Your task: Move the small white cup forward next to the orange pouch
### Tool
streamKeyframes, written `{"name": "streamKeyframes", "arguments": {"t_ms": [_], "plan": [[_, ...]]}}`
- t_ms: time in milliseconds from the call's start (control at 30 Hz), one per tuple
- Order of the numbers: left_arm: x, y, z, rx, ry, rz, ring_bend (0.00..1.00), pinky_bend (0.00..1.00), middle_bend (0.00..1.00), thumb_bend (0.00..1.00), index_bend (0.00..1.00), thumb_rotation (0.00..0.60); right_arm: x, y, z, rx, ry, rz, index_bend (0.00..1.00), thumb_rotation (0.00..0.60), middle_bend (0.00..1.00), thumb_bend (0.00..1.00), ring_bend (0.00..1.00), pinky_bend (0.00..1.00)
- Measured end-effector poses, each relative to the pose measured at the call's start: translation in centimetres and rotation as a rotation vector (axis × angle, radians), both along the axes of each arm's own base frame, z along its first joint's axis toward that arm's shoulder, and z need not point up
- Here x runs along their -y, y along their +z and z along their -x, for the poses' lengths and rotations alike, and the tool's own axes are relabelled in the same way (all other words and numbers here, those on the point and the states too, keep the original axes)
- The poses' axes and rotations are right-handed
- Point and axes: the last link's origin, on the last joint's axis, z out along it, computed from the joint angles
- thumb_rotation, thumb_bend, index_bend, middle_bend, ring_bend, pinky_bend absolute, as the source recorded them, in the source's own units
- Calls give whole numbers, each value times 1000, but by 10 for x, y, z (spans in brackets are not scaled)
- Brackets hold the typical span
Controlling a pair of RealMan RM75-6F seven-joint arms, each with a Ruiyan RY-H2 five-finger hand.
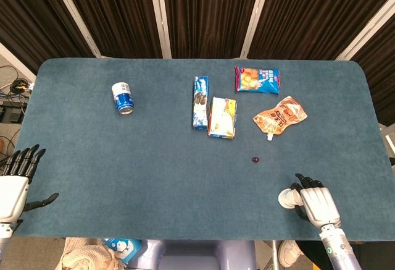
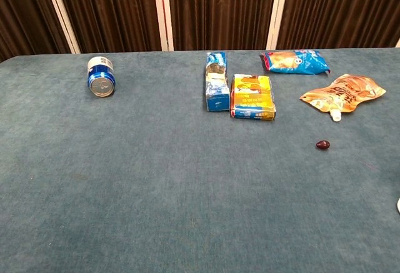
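Note:
The small white cup [image 1: 285, 198] lies near the table's front right edge, and only a sliver of it [image 2: 398, 205] shows at the right border of the chest view. My right hand [image 1: 317, 202] is against the cup's right side with its fingers curled around it. The orange pouch [image 1: 281, 115] [image 2: 342, 93] lies flat, well beyond the cup toward the back right, spout toward me. At the front left edge my left hand [image 1: 13, 180] hovers with fingers spread and nothing in it. Neither hand shows in the chest view.
A small dark-red object [image 1: 255, 159] [image 2: 322, 144] lies between the cup and the pouch. A yellow box [image 1: 222, 117] and a blue biscuit pack [image 1: 200, 102] sit mid-table, and a blue snack bag [image 1: 257, 79] near the back edge, right of centre. A blue can [image 1: 123, 98] lies back left.

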Motion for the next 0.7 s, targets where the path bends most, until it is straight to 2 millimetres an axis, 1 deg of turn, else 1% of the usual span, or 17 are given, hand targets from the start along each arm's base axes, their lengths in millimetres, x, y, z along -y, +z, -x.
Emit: {"name": "streamKeyframes", "arguments": {"t_ms": [133, 367, 567, 700], "plan": [[0, -1, 0, 0, 0, 2, 0, 0, 0, 15, 0, 600, 2, 1, -6, 20, 18, 13, 414, 600, 178, 398, 210, 257], [-1, -1, -1, 2, -1, 4, 0, 0, 0, 15, 0, 600, 16, 6, -21, 51, 72, 60, 414, 600, 178, 397, 210, 257], [-2, -2, -1, 2, -2, 7, 0, 0, 0, 15, 0, 600, 38, 8, -39, 88, 94, 110, 414, 600, 178, 397, 210, 257], [-3, -2, -1, 6, 0, 10, 0, 0, 0, 15, 0, 600, 55, 3, -50, 96, 99, 131, 414, 600, 178, 397, 210, 257]]}}
